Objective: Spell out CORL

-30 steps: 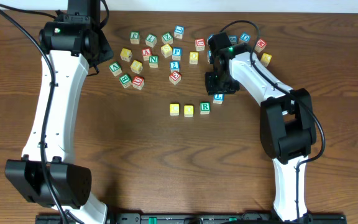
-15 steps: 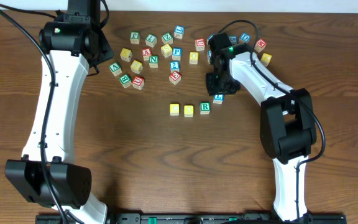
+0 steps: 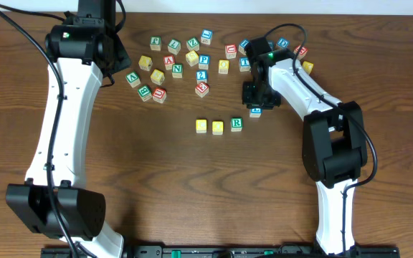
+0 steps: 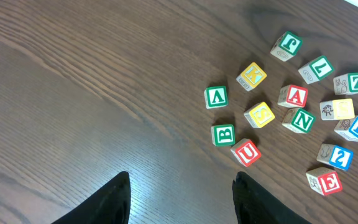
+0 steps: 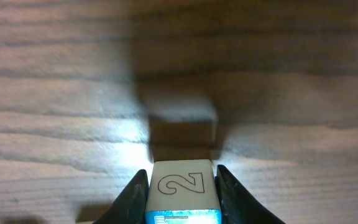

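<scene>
1. From above, three cubes sit in a short row about the middle of the tabletop [image 3: 156, 193]. They are a yellow-topped cube [image 3: 201, 125], a second yellow-topped cube [image 3: 217, 127] and the green R cube [image 3: 236, 124], side by side with slim gaps between them.
2. The right gripper [image 3: 255, 100] hangs just past the right end of that row, on the side toward the far edge. A blue-faced cube [image 3: 256, 111] peeks out beneath it, close to the green R cube but apart from it and out of line with the row. Its top is partly covered from here.
3. The loose cubes [image 3: 176, 70] are strewn along the middle of the far edge. The left arm [image 3: 67, 107] reaches up the left side toward the far left corner.
4. In the left wrist view, the left gripper [image 4: 180, 199] shows two dark fingertips at the bottom edge. They stand well apart with only bare wood between them. The loose cubes lie off to the right, among them a red A, a green B, a red U, a yellow K and a yellow S.
5. In the right wrist view, the jaws are clamped on the blue-faced cube, one finger pressed against each side. The face turned to the camera carries an outlined 2, with a blue-edged face just below it. A square shadow [image 5: 182, 127] lies on the wood ahead of the cube.
</scene>
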Controlling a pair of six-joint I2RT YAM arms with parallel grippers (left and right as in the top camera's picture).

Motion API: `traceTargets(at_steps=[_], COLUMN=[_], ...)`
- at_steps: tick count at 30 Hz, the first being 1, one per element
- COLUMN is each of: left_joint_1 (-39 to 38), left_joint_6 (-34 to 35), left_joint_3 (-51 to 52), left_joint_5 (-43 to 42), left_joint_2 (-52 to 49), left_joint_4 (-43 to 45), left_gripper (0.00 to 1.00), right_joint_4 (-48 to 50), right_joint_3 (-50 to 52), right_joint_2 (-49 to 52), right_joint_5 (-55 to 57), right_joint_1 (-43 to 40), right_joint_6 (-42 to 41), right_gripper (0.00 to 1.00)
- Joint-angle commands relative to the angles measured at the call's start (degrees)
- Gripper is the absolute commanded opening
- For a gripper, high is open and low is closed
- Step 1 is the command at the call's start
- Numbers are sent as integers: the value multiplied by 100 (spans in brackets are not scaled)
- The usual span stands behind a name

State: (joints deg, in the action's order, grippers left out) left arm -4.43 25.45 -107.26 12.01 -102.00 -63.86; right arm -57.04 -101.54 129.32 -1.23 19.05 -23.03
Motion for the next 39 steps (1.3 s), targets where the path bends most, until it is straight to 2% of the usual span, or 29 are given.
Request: traceTargets(at_steps=[1, 5, 7, 12, 16, 24, 27, 29, 33, 39], left_joint_1=[17, 17, 17, 17, 17, 20, 39, 92, 345, 835], left_joint_6=[-35, -33, -35, -35, -35, -35, -39, -37, -39, -35], left_joint_3=[66, 66, 66, 66, 66, 66, 66, 66, 66, 66], left_joint_5=[92, 92, 92, 92, 92, 116, 286, 420, 417, 411], left_joint_2=[-79, -79, -79, -79, -79, -79, -79, -79, -79, -79], left_joint_4=[7, 7, 7, 7, 7, 74, 151, 177, 197, 195], left_gripper=[52, 52, 52, 52, 52, 53, 53, 53, 53, 53], right_joint_4=[52, 44, 42, 48, -70, -879, -1259, -1379, -1628, -1231], right_joint_3=[-83, -83, -83, -87, -260, -1340, -1648, -1648, -1471, -654], right_joint_2=[22, 22, 22, 22, 9, -260, -332, -332, -330, -330], right_joint_5=[85, 83, 83, 83, 83, 109, -343, -697, -702, -413], right_joint_1=[44, 44, 44, 39, 37, -63, 0, 94, 350, 791], right_joint_6=[249, 245, 225, 229, 280, 514, 717, 839, 833, 476], right_gripper=[27, 30, 38, 43, 44, 46, 45, 45, 44, 41])
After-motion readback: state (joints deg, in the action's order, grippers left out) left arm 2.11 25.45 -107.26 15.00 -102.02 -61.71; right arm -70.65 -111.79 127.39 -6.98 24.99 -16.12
